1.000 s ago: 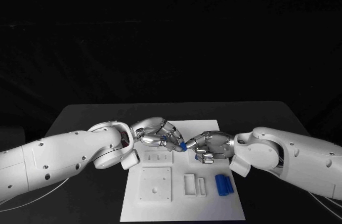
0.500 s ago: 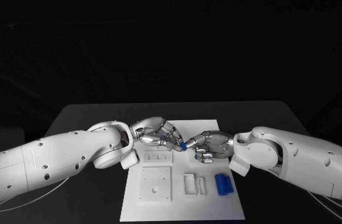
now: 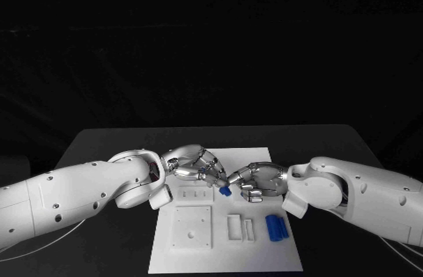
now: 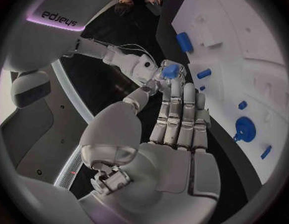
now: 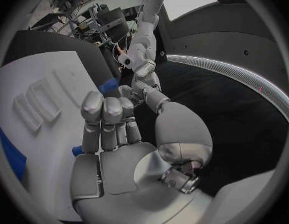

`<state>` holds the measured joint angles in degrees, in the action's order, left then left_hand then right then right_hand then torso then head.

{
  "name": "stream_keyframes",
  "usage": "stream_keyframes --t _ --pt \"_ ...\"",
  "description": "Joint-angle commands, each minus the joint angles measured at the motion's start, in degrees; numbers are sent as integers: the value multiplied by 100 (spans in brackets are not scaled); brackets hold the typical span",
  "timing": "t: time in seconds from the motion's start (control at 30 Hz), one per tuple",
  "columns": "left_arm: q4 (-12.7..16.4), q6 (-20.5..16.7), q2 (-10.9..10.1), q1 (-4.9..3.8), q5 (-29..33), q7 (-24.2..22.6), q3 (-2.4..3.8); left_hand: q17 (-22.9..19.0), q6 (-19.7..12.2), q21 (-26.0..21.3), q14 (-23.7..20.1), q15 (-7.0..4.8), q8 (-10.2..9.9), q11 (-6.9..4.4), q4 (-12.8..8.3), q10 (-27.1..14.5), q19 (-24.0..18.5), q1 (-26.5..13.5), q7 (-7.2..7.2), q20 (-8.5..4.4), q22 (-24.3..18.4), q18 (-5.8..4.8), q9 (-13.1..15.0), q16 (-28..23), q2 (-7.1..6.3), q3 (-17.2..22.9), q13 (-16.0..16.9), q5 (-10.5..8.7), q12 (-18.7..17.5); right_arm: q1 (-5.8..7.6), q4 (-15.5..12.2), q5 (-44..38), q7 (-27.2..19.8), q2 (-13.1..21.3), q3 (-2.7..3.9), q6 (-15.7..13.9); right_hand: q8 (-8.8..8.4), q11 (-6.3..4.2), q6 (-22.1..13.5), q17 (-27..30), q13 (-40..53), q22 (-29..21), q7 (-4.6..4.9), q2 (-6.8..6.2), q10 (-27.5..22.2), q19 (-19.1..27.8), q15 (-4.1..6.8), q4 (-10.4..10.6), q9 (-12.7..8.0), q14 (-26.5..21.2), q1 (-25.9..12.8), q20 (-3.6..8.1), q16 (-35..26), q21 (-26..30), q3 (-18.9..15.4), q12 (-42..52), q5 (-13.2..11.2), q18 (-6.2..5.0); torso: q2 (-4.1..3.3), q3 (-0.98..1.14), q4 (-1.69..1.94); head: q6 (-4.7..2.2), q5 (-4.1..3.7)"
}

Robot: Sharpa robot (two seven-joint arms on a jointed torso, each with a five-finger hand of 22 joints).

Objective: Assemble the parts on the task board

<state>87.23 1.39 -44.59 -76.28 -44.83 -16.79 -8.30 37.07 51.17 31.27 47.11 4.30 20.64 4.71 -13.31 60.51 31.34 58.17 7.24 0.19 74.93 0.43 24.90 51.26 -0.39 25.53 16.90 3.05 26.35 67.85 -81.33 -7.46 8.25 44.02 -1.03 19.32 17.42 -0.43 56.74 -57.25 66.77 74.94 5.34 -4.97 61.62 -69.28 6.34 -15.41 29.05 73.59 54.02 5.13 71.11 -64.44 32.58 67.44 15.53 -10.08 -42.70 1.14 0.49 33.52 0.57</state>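
A small blue part (image 3: 225, 191) hangs just over the white task board (image 3: 247, 258), between my two hands. It is just below my left hand's fingertips; in the left wrist view the part (image 4: 171, 70) sits at the tip of that hand (image 4: 176, 129). My right hand (image 3: 260, 180) has its fingers curled in and its fingertips against the left hand's. In the right wrist view the part (image 5: 108, 86) lies just past the thumb tip of the right hand (image 5: 110, 134); whether that hand grips it I cannot tell.
A longer blue block (image 3: 275, 227) lies on the board's right side, beside a narrow white slot frame (image 3: 238, 228) and a square white plate (image 3: 192, 227). Several small blue pieces (image 4: 247, 129) stand in the board under my hands. Black table surrounds the board.
The blue part has dropped a little toward the board below the left fingertips. The right hand has stayed almost still against the left hand's fingers.
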Motion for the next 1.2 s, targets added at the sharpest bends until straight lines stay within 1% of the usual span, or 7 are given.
stream_keyframes --t 0.03,0.33,0.47,0.6,0.8,1.2 --pt "12 -1 16 -2 -16 -18 5 -9 28 24 13 -23 11 3 11 35 28 31 9 -13 99 -43 -9 24 56 10 -5 -20 13 -4 -40 11 -45 -5 -3 160 -19 -4 29 -7 2 97 59 15 -28 8 34 15 -4 -1 -11 10 -25 18 -35 -11 32 -492 0 3 2 -2 -1" --pt "15 -137 15 -2 -207 0 5 -20 51 41 37 -41 4 4 -11 55 57 84 37 -30 102 -43 -15 63 120 43 -16 -16 26 -5 -91 183 -86 23 -6 172 -20 -3 29 -8 1 96 60 8 -29 10 34 26 -2 -3 -23 8 -26 19 -42 -11 34 -492 -1 2 4 4 -4" --pt "-5 -206 15 -2 -208 10 4 -32 100 57 76 -64 14 -11 -52 97 94 137 35 -49 99 -43 -13 99 154 66 -20 -13 50 -6 -90 143 -109 37 -6 118 -20 -3 28 -8 0 96 60 6 -30 10 34 29 -1 -3 -25 8 -26 19 -43 -11 35 -492 -1 2 4 0 -9" --pt "-33 -242 8 -2 -207 11 4 -42 104 64 88 -73 7 -12 -71 100 115 155 40 -58 97 -43 -18 109 146 74 -27 -13 51 -6 -67 74 -141 52 -6 69 -21 -3 27 -8 0 96 60 3 -30 11 34 31 -1 -3 -26 8 -27 19 -44 -11 38 -492 2 3 5 -12 -9" --pt "-46 -284 -7 -2 -168 -2 5 -62 117 74 108 -84 1 -15 -101 113 146 175 46 -72 94 -43 -23 118 109 82 -36 -14 58 -6 -88 -6 -183 70 -6 9 -22 -2 24 -9 0 95 60 -1 -31 11 34 32 0 -3 -25 8 -27 19 -43 -11 45 -492 -1 3 0 -2 0" --pt "-57 -309 -16 -2 -97 -14 5 -85 131 78 119 -90 -5 -20 -126 127 165 188 49 -80 90 -43 -27 119 67 86 -44 -14 64 -6 -129 -151 -232 90 -6 -83 -29 -1 12 -10 -2 94 62 -15 -31 10 33 29 0 -3 -12 11 -27 18 -40 -10 58 -492 -2 2 0 -11 4"
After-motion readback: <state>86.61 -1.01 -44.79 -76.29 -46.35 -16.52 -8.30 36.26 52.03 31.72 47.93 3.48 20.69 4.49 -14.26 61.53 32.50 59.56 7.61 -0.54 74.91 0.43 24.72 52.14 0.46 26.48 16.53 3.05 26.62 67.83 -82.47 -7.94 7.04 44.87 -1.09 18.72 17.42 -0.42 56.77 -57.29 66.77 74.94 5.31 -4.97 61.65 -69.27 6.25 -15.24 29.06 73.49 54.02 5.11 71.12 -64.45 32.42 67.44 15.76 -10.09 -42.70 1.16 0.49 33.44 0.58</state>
